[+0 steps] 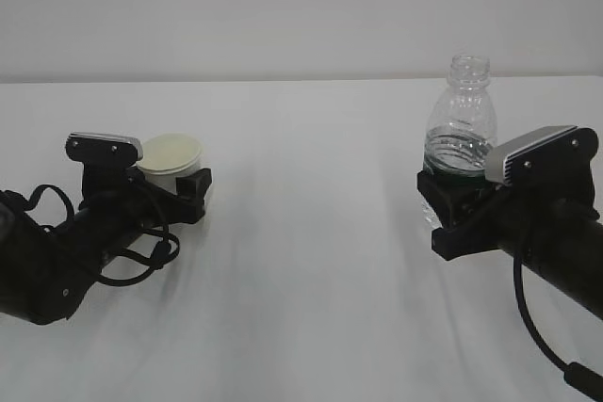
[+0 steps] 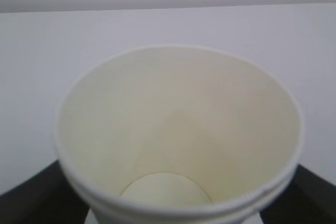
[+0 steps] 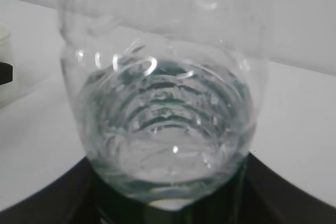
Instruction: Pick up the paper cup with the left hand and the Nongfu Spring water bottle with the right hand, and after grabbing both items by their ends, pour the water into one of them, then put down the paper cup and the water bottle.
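Observation:
The white paper cup (image 1: 170, 151) stands upright at the left, and in the left wrist view the paper cup (image 2: 178, 129) shows a dry cream inside. My left gripper (image 1: 176, 178) is open, its black jaws close on either side of the cup's lower wall. At the right, the clear Nongfu Spring water bottle (image 1: 459, 124) stands upright without a cap. My right gripper (image 1: 454, 193) is shut on its lower body. In the right wrist view, water (image 3: 168, 156) fills the lower part of the bottle (image 3: 168, 77). The bases of both are hidden.
The white table (image 1: 311, 233) runs back to a pale wall. A wide bare stretch of it lies between the two arms. The right arm's cable (image 1: 537, 327) hangs low near the front right corner.

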{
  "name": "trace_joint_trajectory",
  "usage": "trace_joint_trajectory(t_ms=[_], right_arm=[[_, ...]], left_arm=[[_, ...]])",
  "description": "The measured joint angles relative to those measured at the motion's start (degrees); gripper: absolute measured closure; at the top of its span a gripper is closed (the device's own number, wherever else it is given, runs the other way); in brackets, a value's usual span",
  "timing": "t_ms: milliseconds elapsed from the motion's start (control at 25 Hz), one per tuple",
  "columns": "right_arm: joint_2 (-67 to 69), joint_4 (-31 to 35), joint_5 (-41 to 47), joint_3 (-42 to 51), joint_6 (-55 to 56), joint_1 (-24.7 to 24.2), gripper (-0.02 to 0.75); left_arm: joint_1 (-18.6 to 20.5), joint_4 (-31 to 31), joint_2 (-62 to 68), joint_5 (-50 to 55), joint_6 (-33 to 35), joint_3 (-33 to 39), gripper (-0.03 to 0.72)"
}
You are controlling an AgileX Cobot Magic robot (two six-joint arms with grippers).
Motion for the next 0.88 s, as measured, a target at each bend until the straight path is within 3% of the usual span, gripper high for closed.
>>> trace_joint_trajectory(t_ms=[400,880], right_arm=[[0.0,0.0,0.0,0.0,0.0,0.0,0.323],[0.0,0.0,0.0,0.0,0.0,0.0,0.324]], left_arm=[[0.0,-0.02,0.0,0.0,0.0,0.0,0.146],[0.0,-0.02,0.0,0.0,0.0,0.0,0.188]])
